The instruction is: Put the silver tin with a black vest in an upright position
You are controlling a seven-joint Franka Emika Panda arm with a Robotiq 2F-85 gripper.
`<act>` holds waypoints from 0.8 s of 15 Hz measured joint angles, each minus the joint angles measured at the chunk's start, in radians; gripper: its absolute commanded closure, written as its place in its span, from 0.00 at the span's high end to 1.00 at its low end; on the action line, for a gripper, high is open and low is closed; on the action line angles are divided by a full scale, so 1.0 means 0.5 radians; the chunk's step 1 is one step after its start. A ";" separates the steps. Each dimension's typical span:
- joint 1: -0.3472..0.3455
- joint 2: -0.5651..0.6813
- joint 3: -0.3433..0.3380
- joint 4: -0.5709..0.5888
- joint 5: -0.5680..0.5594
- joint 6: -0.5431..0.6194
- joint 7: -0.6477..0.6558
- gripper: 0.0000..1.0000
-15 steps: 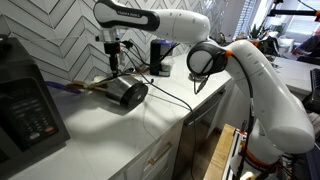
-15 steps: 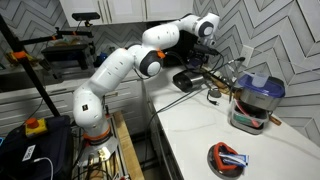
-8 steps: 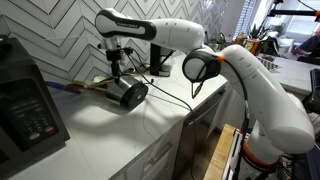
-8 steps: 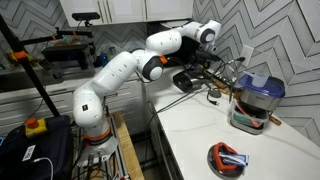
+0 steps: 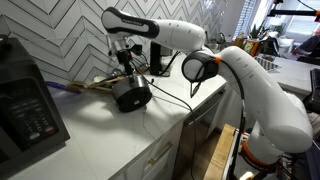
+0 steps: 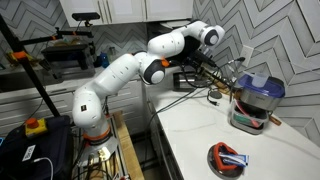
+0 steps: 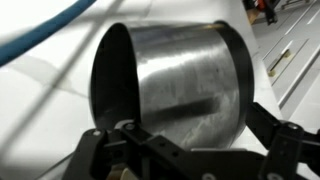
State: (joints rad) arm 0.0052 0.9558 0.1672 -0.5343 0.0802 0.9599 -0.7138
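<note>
Since the tin lies tipped on its side just below the claw, it hangs spread wide over the rim, I'd guess so it can pinch the wall and lever it upright.

Silver tin on counter — tool just above; box machine well apart

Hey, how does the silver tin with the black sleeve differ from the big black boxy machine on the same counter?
The tin is round with shiny metal outside; the machine is boxy with a front panel. The tin lies tipped over, the machine stands upright. The gripper is right at the tin, while the machine sits apart from it. Both rest on the white counter.
</note>
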 measured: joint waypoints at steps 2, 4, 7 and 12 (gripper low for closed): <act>-0.046 0.001 0.015 0.007 0.061 -0.215 -0.001 0.66; -0.101 0.005 0.036 -0.026 0.147 -0.343 -0.001 0.49; -0.190 0.012 0.103 -0.181 0.336 -0.343 0.026 0.27; -0.311 0.091 0.214 -0.179 0.830 -0.318 0.325 0.00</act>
State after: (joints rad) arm -0.1502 1.0012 0.2741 -0.6240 0.4950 0.8011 -0.5512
